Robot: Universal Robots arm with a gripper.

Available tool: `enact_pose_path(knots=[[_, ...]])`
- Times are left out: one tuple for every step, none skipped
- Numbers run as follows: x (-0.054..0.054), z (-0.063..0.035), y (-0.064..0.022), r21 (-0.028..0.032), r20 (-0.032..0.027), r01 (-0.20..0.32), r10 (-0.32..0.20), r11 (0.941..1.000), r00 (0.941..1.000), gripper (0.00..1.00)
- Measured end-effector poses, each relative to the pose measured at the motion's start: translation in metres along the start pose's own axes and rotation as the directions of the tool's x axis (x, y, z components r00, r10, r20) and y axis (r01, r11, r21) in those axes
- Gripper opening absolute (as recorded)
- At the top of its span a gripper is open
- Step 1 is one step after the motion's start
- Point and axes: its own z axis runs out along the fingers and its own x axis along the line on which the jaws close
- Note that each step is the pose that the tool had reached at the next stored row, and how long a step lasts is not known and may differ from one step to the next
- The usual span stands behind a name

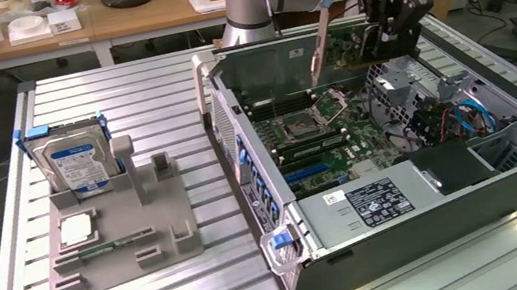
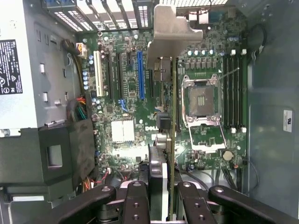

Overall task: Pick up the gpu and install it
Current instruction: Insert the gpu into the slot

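Hovering above an open computer case [image 1: 408, 234], the gripper [image 1: 385, 38] has the gpu [image 1: 355, 48] pinched between its narrowed jaws. In the wrist view the gripper [image 2: 163, 200] clamps the card from both sides. There the gpu [image 2: 163, 70] is seen edge-on, its silver bracket at the far end.

Progress: the pick-up looks done, since the card is off the worktop [image 1: 125, 88] and held in the air over the far end of the case. Installing is not yet done. The card hangs clear of the motherboard [image 2: 121, 93] and sits in no slot. It runs parallel to the long blue slot [image 2: 140, 74], offset to one side, between that slot and the empty processor socket [image 2: 202, 100].

Containers: the case lies on its side with the cover off. Inside are the motherboard, a silver power supply [image 1: 372, 201] at the near end, and a bundle of blue cables [image 1: 467, 116]. At the exterior view's left, a grey holder [image 1: 163, 234] rests on the worktop. It carries an upright hard drive [image 1: 74, 162] with a blue and white label, and a square chip [image 1: 75, 230] lying flat.
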Motion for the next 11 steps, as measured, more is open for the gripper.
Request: enact_pose_path(knots=[[0.0000,0.0002,0.0000,0.0000,-0.0001,0.000,0.000,1.0000,1.0000,0.28],[-0.0001,0.0004,0.0001,0.0000,0.0002,0.002,-0.002,1.0000,1.0000,0.28],[-0.0001,0.0004,0.0001,-0.0005,0.0001,0.004,-0.004,1.0000,1.0000,0.28],[0.0000,0.0005,0.0001,-0.0007,0.0003,0.005,-0.005,1.0000,1.0000,0.28],[-0.0001,0.0008,0.0002,-0.0007,0.0011,0.008,-0.008,1.0000,1.0000,0.28],[-0.0002,0.0012,0.0001,-0.0006,0.0015,0.012,-0.012,0.9999,0.9999,0.28],[-0.0001,0.0014,0.0001,-0.0009,0.0015,0.014,-0.014,0.9999,0.9999,0.28],[-0.0001,0.0016,0.0001,-0.0009,0.0014,0.014,-0.014,0.9999,0.9999,0.28],[-0.0001,0.0016,0.0001,-0.0010,0.0013,0.014,-0.014,0.9999,0.9999,0.28],[-0.0001,0.0017,0.0001,-0.0010,0.0012,0.014,-0.014,0.9999,0.9999,0.28],[-0.0001,0.0017,0.0001,-0.0010,0.0013,0.014,-0.014,0.9999,0.9999,0.28]])
